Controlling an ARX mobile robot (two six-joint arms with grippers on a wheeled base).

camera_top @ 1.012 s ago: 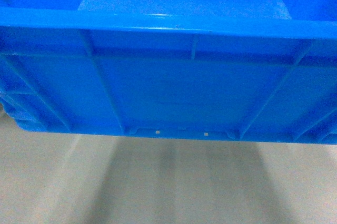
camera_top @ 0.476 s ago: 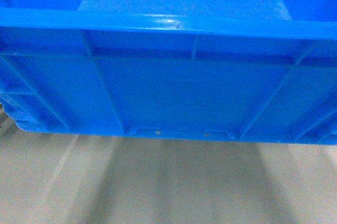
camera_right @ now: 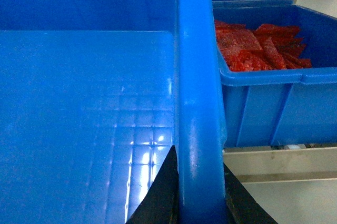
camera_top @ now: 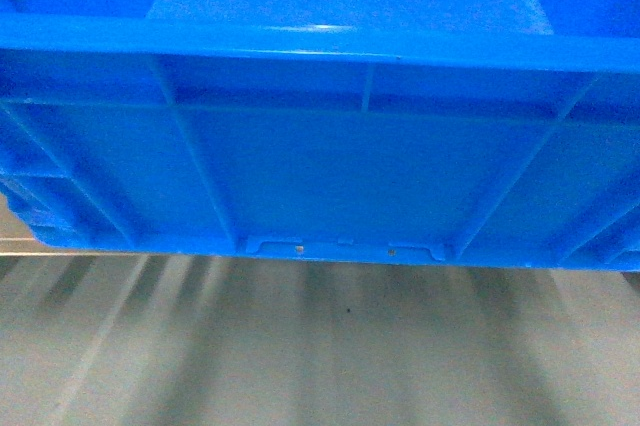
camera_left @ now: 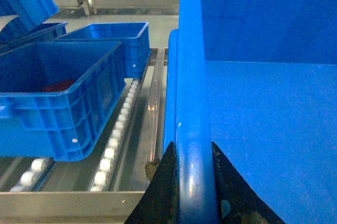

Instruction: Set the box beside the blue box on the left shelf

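Box (camera_top: 340,166) held up between both arms, ribbed side wall filling head view, blurred grey floor (camera_top: 330,346) below. Left gripper (camera_left: 196,182) pinching box's left rim, black fingers (camera_left: 163,187) either side of rolled edge. Right gripper (camera_right: 197,192) clamped same way on right rim. Left shelf (camera_left: 124,124) with white rollers just beside box, carrying neighbouring blue crate (camera_left: 58,98). Crate of red packets (camera_right: 263,71) close on right
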